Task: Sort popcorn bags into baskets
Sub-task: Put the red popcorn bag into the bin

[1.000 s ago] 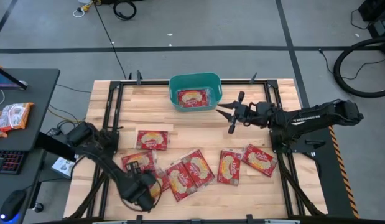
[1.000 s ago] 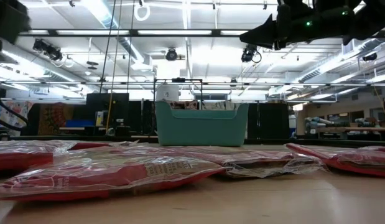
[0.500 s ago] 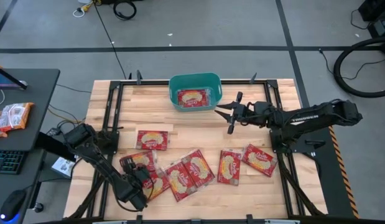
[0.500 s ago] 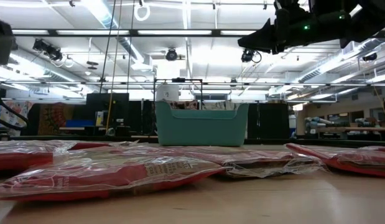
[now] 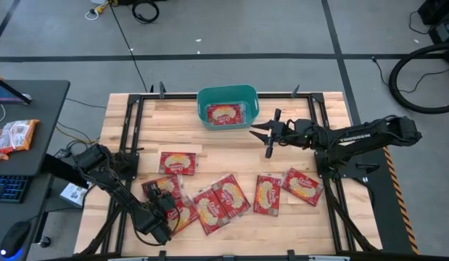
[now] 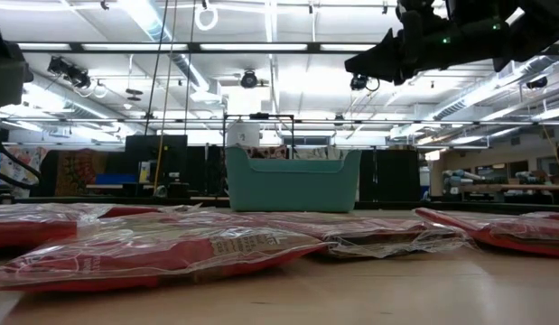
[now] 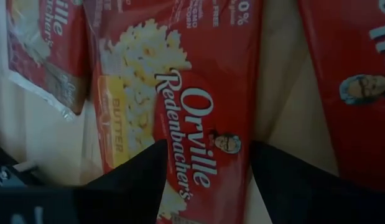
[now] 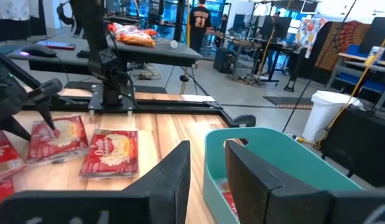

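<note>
We read "Orville Redenbacher's" and "BUTTER" on the popcorn bag under the left wrist camera.

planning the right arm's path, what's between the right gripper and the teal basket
Nothing: in the high view only bare wood separates the right gripper, held open, from the basket. The nearest loose popcorn bags lie well toward the front.

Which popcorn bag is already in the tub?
The single bag lying flat inside the teal tub at the table's far edge. Every other bag, such as the nearest one, lies on the bare wood.
</note>
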Robot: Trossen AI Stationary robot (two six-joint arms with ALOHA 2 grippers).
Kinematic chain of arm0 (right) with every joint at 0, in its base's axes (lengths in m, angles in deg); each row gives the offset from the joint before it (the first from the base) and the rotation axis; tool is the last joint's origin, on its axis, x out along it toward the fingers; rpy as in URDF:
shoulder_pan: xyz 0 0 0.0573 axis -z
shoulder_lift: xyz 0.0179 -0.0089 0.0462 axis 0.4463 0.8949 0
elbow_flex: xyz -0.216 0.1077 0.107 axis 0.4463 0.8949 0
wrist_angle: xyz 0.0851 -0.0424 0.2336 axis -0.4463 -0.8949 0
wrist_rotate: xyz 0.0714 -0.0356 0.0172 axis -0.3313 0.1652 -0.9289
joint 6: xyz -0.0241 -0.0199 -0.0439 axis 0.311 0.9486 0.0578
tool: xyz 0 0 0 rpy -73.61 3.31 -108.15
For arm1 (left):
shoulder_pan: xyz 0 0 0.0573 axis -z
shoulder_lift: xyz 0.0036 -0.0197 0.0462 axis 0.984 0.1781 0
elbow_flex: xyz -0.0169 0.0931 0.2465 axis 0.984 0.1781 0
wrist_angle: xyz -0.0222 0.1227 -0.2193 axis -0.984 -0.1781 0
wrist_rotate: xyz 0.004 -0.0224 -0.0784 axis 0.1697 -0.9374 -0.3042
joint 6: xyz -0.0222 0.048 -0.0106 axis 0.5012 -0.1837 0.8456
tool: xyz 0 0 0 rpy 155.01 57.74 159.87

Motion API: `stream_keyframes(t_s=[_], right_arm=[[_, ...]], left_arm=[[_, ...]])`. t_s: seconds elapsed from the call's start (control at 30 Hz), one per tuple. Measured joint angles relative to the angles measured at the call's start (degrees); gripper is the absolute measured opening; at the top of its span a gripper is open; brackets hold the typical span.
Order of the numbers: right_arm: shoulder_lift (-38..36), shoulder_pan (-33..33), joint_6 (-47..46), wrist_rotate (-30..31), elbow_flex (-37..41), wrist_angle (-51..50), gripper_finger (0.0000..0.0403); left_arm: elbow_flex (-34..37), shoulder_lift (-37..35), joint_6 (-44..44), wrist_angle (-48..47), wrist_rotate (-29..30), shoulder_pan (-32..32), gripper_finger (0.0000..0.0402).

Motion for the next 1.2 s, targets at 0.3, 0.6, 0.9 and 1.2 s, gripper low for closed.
stream_keyframes(t_s=[0.3,0.6,0.9,1.2], right_arm=[[0.02,-1.0,1.18,-0.04,0.0,0.33,0.0106],[0.02,-1.0,1.64,-0.02,0.0,0.62,0.0106],[0.02,-1.0,1.9,-0.02,0.0,1.79,0.0106],[0.57,-1.79,0.9,-0.02,0.0,1.64,0.0106]], left_arm=[[0.01,0.0,0.01,1.63,-0.78,0.04,0.0198],[0.01,0.02,2.83,3.68,-1.47,-0.02,0.0059],[-1.18,-4.09,3.0,0.65,-2.04,-0.8,0.0005],[-5.14,-13.3,-0.86,-5.55,-1.8,-4.5,0.0002]])
